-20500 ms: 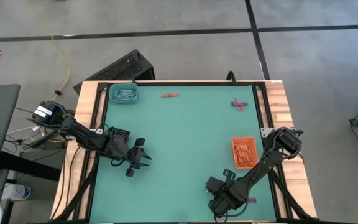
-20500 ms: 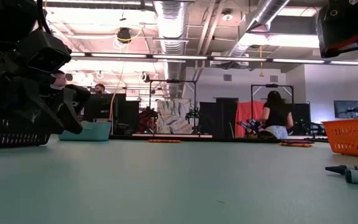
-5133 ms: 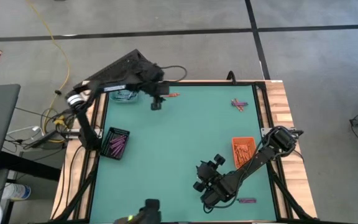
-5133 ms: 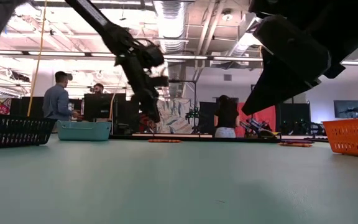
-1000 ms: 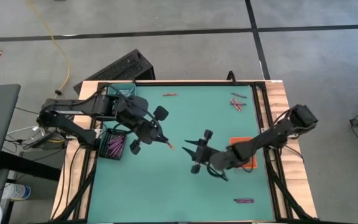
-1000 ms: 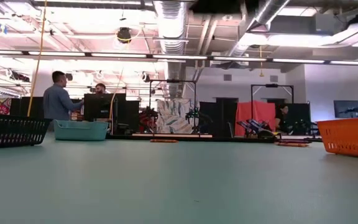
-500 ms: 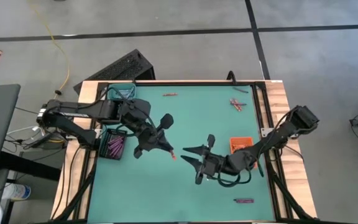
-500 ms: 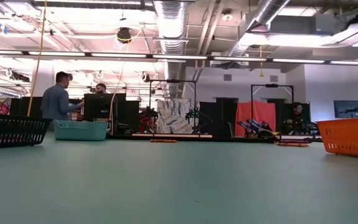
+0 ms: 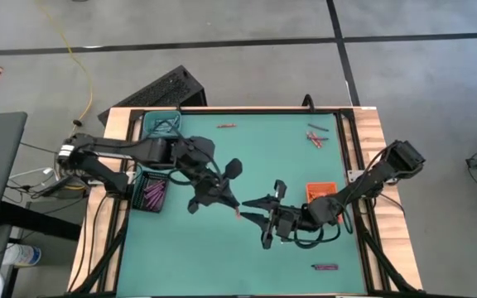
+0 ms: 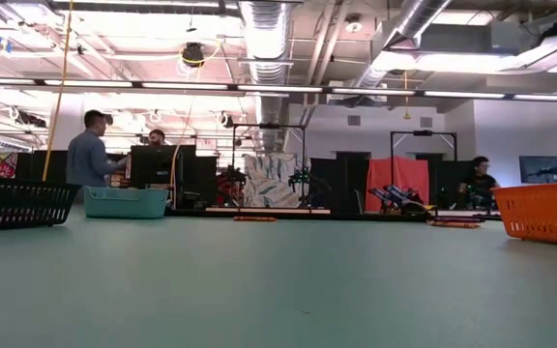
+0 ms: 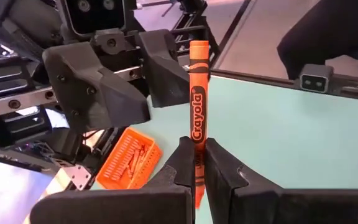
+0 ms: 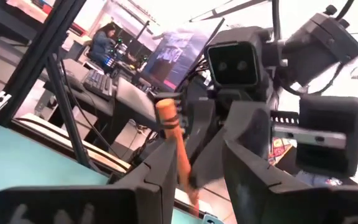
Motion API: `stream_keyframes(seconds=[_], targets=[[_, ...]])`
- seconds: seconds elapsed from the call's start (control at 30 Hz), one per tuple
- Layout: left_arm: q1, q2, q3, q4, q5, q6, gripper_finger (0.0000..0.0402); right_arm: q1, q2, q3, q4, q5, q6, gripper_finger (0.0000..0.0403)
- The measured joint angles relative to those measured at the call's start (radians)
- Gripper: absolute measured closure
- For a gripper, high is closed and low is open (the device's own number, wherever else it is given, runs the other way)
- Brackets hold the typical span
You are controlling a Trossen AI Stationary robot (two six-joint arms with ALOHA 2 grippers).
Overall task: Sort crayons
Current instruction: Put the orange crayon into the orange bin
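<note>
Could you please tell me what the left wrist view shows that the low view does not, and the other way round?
Only the left wrist view shows the handover: the left end effector shut on an orange crayon, with the right end effector open just beyond its tip.

Only the low view shows the black tray, the teal tray, and people in the room behind; neither arm appears there.

Both show the green table and the orange tray.

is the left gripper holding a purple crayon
No, the left gripper is shut on an orange crayon held upright.
</note>
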Motion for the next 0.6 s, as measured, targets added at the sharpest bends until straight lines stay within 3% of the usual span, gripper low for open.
stream_keyframes(seconds=[0.6], targets=[[-0.011, 0.037, 0.0, 0.061, -0.027, 0.043, 0.0401, -0.001, 0.0, 0.0, -0.072, -0.004, 0.041, 0.0266]])
